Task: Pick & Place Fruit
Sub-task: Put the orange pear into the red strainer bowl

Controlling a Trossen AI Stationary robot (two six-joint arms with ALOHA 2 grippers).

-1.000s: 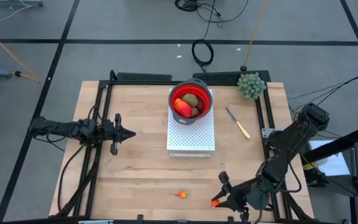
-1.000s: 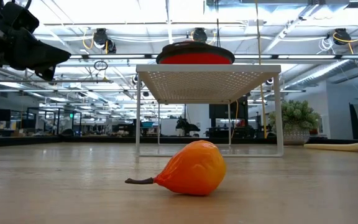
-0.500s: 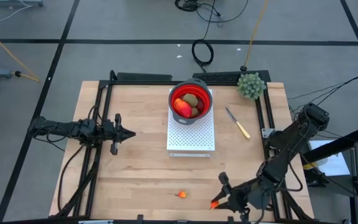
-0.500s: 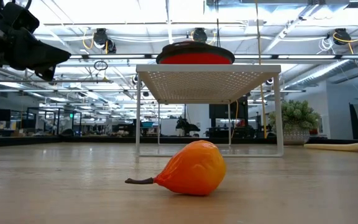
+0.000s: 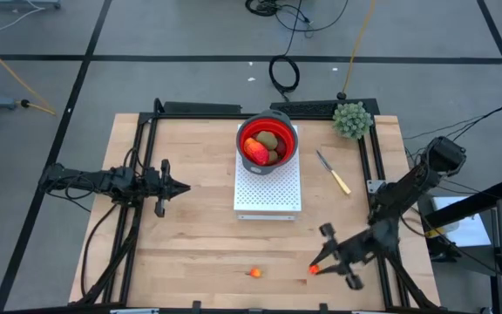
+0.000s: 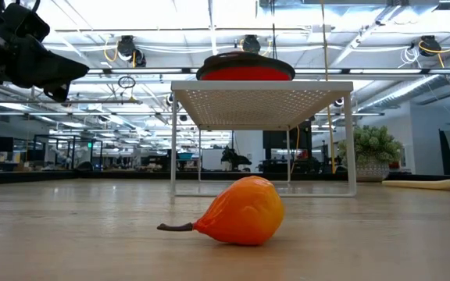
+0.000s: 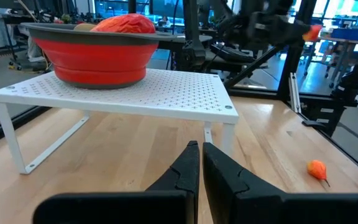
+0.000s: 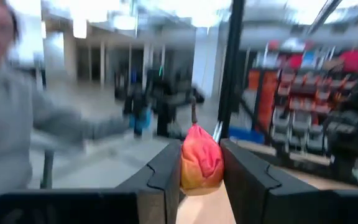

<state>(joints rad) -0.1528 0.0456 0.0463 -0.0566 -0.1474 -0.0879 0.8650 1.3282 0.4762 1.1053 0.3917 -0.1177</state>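
Above table, right arm (image 5: pixel 318 265) raised, gripping fruit (image 8: pixel 200 163)

The right hand (image 5: pixel 319 266) has swung away from the worktop's near edge toward the middle, carrying the small orange-red fruit (image 5: pixel 314 269) clamped between its fingers (image 8: pixel 160 174).

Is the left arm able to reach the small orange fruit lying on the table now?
Probably yes: the left pincer is shut and empty, and bare table lies between it and the fruit.
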